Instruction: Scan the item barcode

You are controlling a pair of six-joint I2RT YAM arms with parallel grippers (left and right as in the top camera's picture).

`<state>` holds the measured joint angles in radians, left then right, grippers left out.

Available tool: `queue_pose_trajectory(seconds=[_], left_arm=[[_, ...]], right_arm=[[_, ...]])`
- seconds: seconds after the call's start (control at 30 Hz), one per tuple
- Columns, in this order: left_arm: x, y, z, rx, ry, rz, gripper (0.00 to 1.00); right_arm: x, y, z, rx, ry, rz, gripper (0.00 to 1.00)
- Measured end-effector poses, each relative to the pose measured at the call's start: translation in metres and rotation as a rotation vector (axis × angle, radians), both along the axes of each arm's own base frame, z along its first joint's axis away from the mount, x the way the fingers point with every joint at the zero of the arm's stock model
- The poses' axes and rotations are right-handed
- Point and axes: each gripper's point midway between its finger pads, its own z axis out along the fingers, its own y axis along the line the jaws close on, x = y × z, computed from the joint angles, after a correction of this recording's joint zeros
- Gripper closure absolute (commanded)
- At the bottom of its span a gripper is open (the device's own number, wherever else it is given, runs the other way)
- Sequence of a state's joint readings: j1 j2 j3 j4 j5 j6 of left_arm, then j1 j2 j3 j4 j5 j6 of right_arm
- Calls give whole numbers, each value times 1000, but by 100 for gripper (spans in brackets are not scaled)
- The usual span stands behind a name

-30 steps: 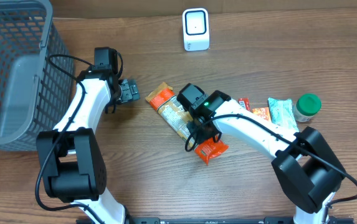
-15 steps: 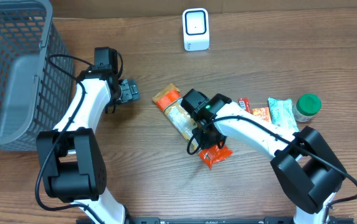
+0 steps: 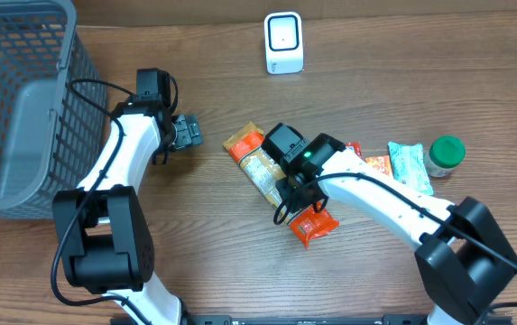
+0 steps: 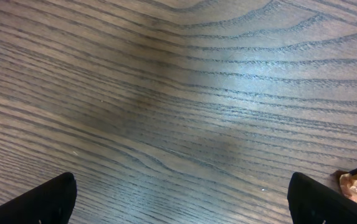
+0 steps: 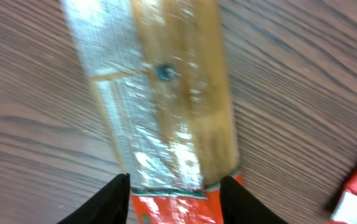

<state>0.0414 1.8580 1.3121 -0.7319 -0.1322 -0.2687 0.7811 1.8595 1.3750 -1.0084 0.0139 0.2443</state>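
Shifted slightly rightward, the snack bar (image 3: 260, 165) lies on the counter (image 3: 213, 253) beneath the right gripper (image 5: 175, 186), jaws straddling it, clamp uncertain, presumably to carry it to the scanner (image 3: 283, 42); left gripper (image 4: 181, 186) gapes empty.

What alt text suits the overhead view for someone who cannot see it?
The right gripper sits over an orange-ended snack packet. The left gripper hangs open over the wooden table near a grey mesh basket; a white scanner stands farther back, with more snacks and a green-lidded jar to the right.
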Motion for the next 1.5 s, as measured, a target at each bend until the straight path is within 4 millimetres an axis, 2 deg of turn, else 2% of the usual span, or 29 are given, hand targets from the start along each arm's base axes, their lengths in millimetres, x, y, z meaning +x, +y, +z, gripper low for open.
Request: queue_pose_trajectory(seconds=[0.2,0.37,0.57,0.93,1.2,1.5], left_arm=[[0,0,0,0,0,0,0],[0,0,0,0,0,0,0],[0,0,0,0,0,0,0],[0,0,0,0,0,0,0],[0,0,0,0,0,0,0],[0,0,0,0,0,0,0]], right_arm=[[-8,23,3,40,-27,48,48],[-16,32,3,11,-69,94,44],[-3,41,6,-27,-206,128,34],[1,35,-4,-65,-236,148,32],[-4,30,-41,-134,-168,168,32],[-5,29,-40,-150,-162,213,33]])
